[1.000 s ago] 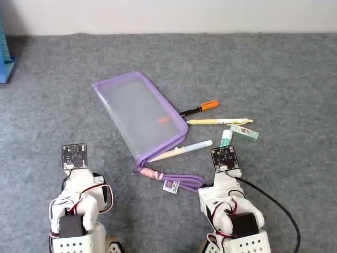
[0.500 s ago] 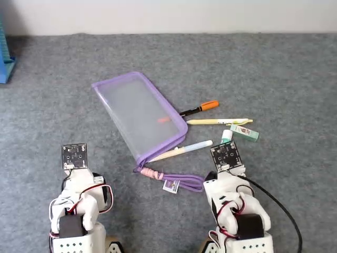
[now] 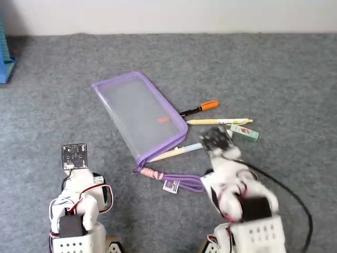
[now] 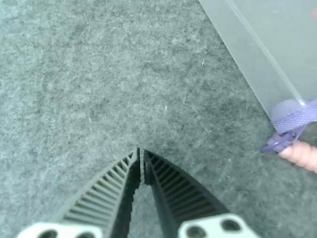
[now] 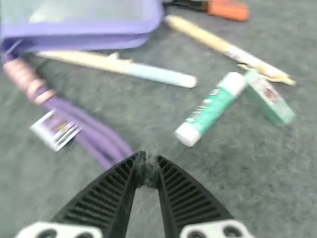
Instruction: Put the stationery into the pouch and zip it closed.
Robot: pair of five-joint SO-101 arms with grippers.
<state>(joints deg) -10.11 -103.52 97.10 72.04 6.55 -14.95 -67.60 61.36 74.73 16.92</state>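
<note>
The left gripper [image 4: 141, 163] is hovering over the grey carpet [image 3: 274, 79] near the front left, its toothed jaws pressed together on nothing. Just right of it, the translucent purple-edged pouch [image 3: 139, 113] is lying flat, its long axis running diagonally from the far left down toward the near right. From its near-left corner a pink charm [image 3: 150, 172] and a purple wrist strap [image 3: 184, 182] with a small tag [image 3: 171, 185] are trailing rightward. A pastel pen [image 3: 179, 151] is lying against the pouch's near edge, cream end by the pouch and blue end pointing right. Farther back, a black marker [image 3: 200, 108] is pointing its orange cap to the right. The right gripper [image 5: 147, 166] is hanging clenched and empty, above the carpet between the strap and a glue stick [image 5: 210, 109], whose white end is pointing toward it. A yellow pen [image 3: 218, 122] is lying roughly left to right, and a green eraser [image 3: 245, 132] is sitting just beside its right end.
</note>
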